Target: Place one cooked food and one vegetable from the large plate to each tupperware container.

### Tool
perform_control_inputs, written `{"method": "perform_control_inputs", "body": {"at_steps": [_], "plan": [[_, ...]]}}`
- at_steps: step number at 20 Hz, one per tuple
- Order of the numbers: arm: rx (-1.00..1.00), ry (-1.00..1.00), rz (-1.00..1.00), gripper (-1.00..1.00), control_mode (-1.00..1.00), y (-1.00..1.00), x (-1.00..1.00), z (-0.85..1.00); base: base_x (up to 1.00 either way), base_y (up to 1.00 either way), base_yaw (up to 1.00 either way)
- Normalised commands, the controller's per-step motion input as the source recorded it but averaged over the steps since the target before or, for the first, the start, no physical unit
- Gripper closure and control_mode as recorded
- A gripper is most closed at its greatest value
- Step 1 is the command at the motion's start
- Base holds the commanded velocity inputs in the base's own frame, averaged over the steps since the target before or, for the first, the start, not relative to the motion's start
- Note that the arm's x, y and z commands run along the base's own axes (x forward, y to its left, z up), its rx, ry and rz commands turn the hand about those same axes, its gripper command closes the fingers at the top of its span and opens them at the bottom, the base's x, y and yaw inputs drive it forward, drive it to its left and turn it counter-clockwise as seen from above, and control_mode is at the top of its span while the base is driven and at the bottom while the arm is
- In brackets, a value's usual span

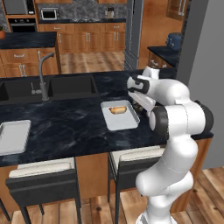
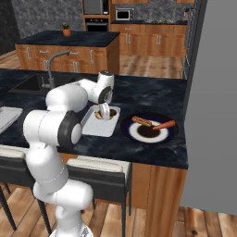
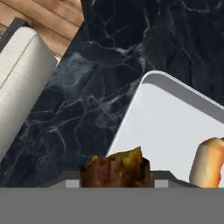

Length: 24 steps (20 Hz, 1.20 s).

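You have the dark marble bench (image 1: 65,122) running across the left base view, with the sunken sink (image 1: 65,87) at about 10 o'clock from the near tray. The arm (image 2: 60,120) bends over that near tupperware container (image 1: 119,116), which holds a hot dog in a bun (image 1: 117,110) in its far half. The second tupperware container (image 1: 12,136) sits well apart at 9 o'clock, at the bench's left edge. In the right base view the large plate (image 2: 149,128) lies just beside the near tray at 3 o'clock, carrying a hot dog (image 2: 141,121) and a carrot (image 2: 164,125). The gripper (image 2: 105,112) hangs above the near tray, clenched on a charred brown-and-yellow food piece (image 3: 116,168) seen in the hand view
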Motion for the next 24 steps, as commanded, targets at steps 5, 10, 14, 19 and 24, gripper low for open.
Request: {"method": "perform_control_inputs", "body": {"at_steps": [5,10,14,19,24], "plan": [[0.17,0.07,-0.11,1.00,-1.00,0.22,0.00,-0.14,0.00,0.00,0.00],[0.07,0.05,-0.09,1.00,-1.00,0.26,0.07,-0.49,0.00,0.00,0.00],[-0.04,0.05,-0.10,1.00,-1.00,0.40,0.14,-0.43,0.00,0.00,0.00],[-0.03,0.05,-0.09,1.00,-1.00,0.06,0.28,-0.19,0.00,0.00,0.00],[0.00,0.04,-0.03,1.00,-1.00,0.05,0.16,-0.27,0.00,0.00,0.00]]}}
